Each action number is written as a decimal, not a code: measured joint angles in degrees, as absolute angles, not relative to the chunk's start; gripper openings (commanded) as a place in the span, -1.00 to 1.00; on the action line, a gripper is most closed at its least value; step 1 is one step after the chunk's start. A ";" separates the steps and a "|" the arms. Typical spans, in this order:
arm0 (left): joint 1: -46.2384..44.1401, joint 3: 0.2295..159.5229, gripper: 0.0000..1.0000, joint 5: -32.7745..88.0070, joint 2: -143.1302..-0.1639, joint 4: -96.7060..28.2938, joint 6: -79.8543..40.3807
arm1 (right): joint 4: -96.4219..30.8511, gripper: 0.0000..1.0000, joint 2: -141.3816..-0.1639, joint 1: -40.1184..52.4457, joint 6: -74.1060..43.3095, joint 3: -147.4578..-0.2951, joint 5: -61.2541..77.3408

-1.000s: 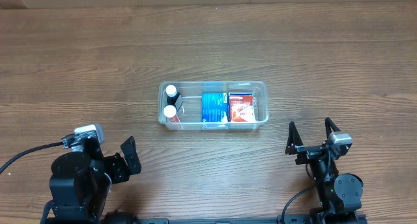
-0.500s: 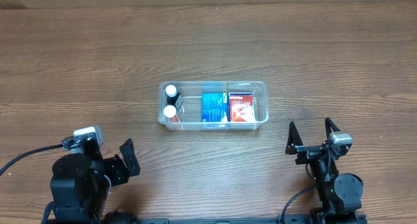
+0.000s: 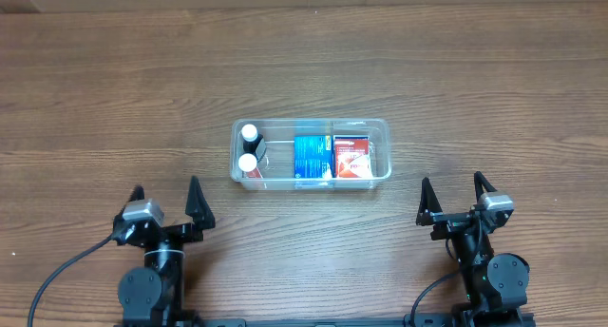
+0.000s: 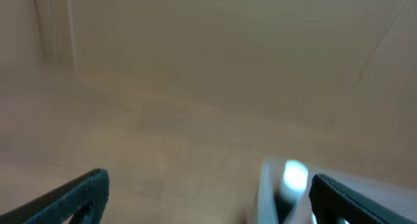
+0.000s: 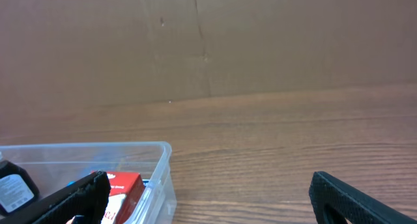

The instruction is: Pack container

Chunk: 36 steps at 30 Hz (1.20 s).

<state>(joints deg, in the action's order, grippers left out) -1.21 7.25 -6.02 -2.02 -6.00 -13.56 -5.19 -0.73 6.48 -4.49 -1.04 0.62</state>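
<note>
Both claws stand with jaws spread wide and nothing between them: the left claw [image 3: 166,187] near the front-left of the bench [image 3: 427,70], the right claw [image 3: 451,182] near the front-right, each pointing away from the front edge. The container [image 3: 285,122] sits on the bench between them and a little farther back, well apart from both, its long side running left to right.

Inside it, two small white-capped bottles [image 3: 249,146] stand at the left end, one behind the other. A blue box [image 3: 310,156] lies in the middle and a red box [image 3: 352,156] touches it on the right.

Printing on the boxes is too small to read from overhead. The left wrist view is badly blurred: only a pale smear of a cap and a hazy corner of the tub show between the dark fingers. In the right wrist view the container is cut off by the left and lower edges. The red box shows through the clear wall, half hidden by a finger, and a dark labelled item at the far left is clipped by the frame. Both arm bases run off the lower edge overhead, and a black cable [image 3: 76,265] trails from the left one.

The bench is brown wood-grain laminate. Behind it stands a plain brown panel [image 5: 195,42] with a vertical seam.
</note>
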 measured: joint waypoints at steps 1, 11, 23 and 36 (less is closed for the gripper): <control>-1.21 5.54 1.00 -6.00 -1.65 -2.63 -13.02 | -5.21 1.00 -0.73 6.48 -4.45 -1.04 0.62; -1.21 0.47 1.00 -1.34 -1.02 -4.49 -6.15 | -5.17 1.00 -0.73 6.48 -4.45 -1.04 0.62; -1.21 0.47 1.00 -1.02 -1.02 -4.49 -5.74 | -5.17 1.00 -0.73 6.48 -4.49 -1.04 0.62; -1.21 0.47 1.00 -1.02 -1.02 -4.49 -5.74 | -5.17 1.00 -0.73 6.48 -4.45 -1.04 0.60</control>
